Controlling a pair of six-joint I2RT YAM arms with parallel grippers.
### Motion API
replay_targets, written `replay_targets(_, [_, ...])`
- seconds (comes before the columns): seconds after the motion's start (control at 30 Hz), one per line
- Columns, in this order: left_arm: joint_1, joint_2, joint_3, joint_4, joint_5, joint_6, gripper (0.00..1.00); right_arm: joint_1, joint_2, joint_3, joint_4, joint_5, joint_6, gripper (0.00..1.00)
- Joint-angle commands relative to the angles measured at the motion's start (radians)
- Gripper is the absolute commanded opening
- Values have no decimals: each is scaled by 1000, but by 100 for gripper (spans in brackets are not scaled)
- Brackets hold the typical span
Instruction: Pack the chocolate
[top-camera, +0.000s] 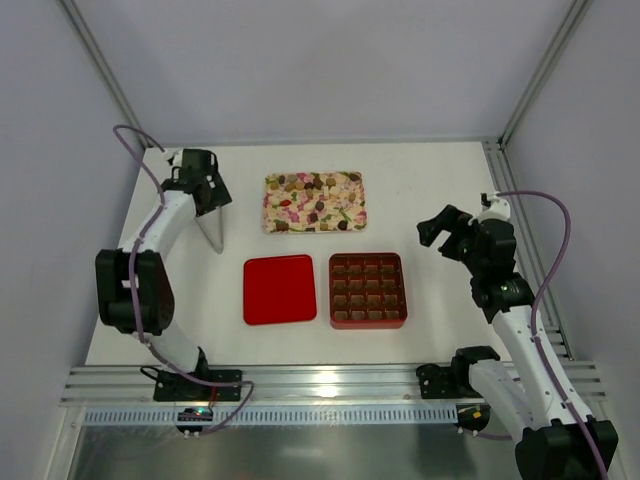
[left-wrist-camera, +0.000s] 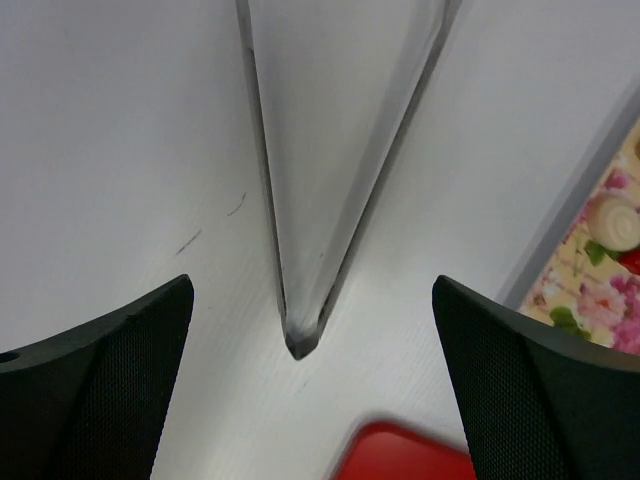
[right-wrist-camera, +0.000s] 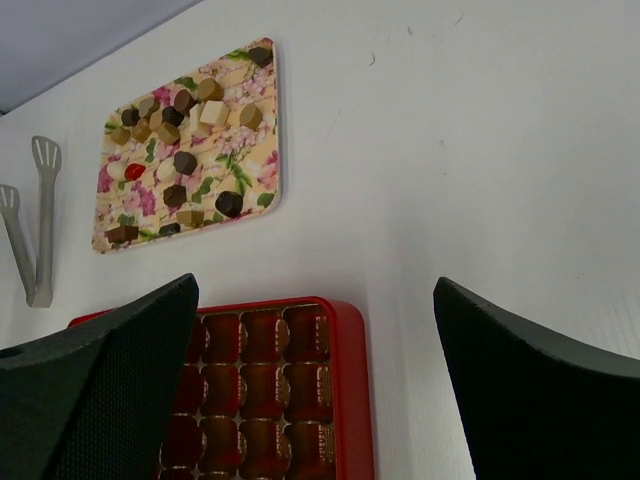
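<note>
The chocolate (top-camera: 312, 198) is several small brown, dark and pale pieces lying on a pink-and-cream flowered tray (top-camera: 273, 222) at the back middle. It also shows in the right wrist view (right-wrist-camera: 185, 162), and one pale piece shows in the left wrist view (left-wrist-camera: 613, 221). The open red box (top-camera: 368, 321) with its brown gridded insert (right-wrist-camera: 262, 385) holds no pieces. My left gripper (top-camera: 213, 203) is open above metal tongs (left-wrist-camera: 310, 180) that lie on the table. My right gripper (top-camera: 440, 237) is open and empty, right of the box.
The red lid (top-camera: 279, 289) lies flat left of the box; its corner shows in the left wrist view (left-wrist-camera: 405, 458). The tongs (top-camera: 212, 234) lie left of the tray and also show in the right wrist view (right-wrist-camera: 36, 222). Walls enclose the white table.
</note>
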Motion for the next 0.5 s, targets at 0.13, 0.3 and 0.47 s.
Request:
replay_targets(0.13, [66, 223, 109, 70, 77, 69, 100, -1, -1, 36, 19, -89, -17, 100])
replay_targets(0.3, [83, 290, 131, 59, 109, 75, 100, 1, 8, 41, 20, -109, -20, 100])
replay_targets(0.47, [81, 353, 144, 54, 134, 98, 100, -1, 2, 35, 23, -115, -20, 100])
